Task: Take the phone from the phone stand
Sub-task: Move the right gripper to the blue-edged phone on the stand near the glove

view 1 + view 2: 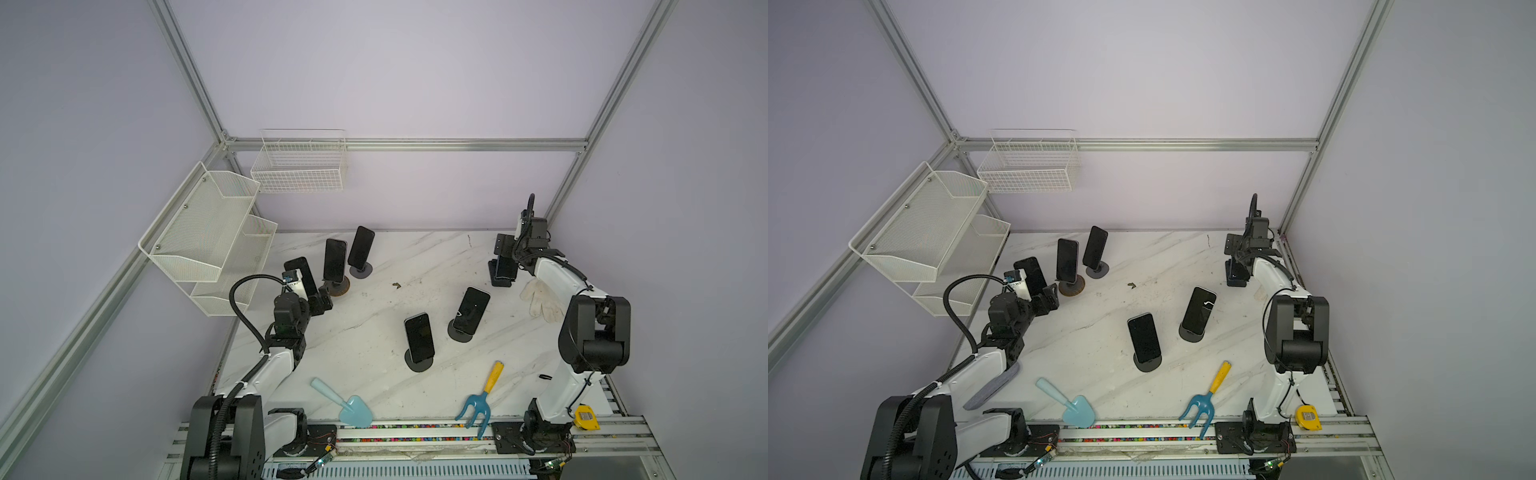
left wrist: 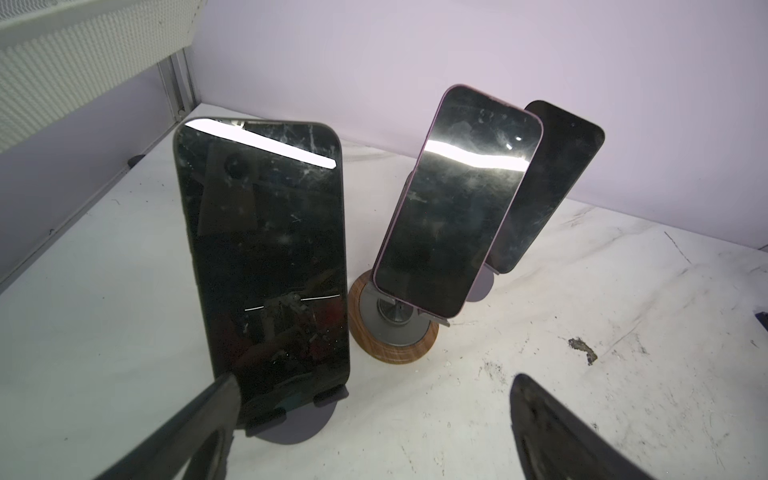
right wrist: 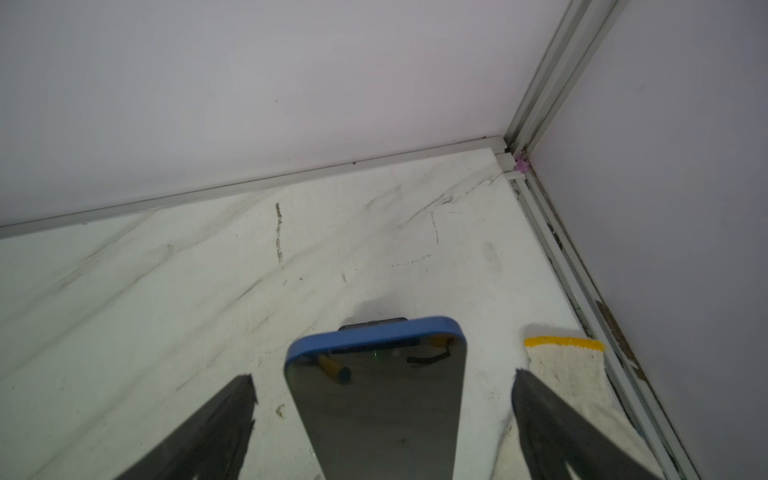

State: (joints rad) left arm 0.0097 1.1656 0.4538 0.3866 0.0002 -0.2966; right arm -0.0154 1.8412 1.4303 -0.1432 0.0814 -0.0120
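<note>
the left gripper (image 2: 372, 380) stands wide open with nothing in it, low over the table (image 2: 582, 291) in front of a dark phone (image 2: 266, 257). that phone leans back in a grey stand (image 2: 291, 430), its bottom edge behind the stand's two small lips. in the left wrist view one finger (image 2: 212, 405) overlaps the phone's lower corner; whether it touches cannot be told. the other finger is well apart from the phone, over bare table. in both top views this gripper sits at the left rear of the table, near the mesh shelf (image 1: 208, 232).

the right gripper (image 3: 382, 376) is spread just as wide and grips nothing. a blue-cased phone (image 3: 374, 399) rises between its fingers, with a strip of table showing on each side. in a top view that phone sits in a black stand (image 1: 500, 283) near the right rear corner. a white glove (image 3: 569, 374) lies just beside it.

next to the dark phone, a purple-cased phone (image 2: 453, 208) leans on a wood-rimmed stand (image 2: 392, 338), with a third phone (image 2: 544, 183) just behind it. mid-table, a front phone (image 1: 419, 336) and a tilted phone (image 1: 471, 309) sit on round stands. a trowel (image 1: 349, 405), a hand rake (image 1: 478, 405) and a tape measure (image 1: 586, 417) lie along the front edge.
</note>
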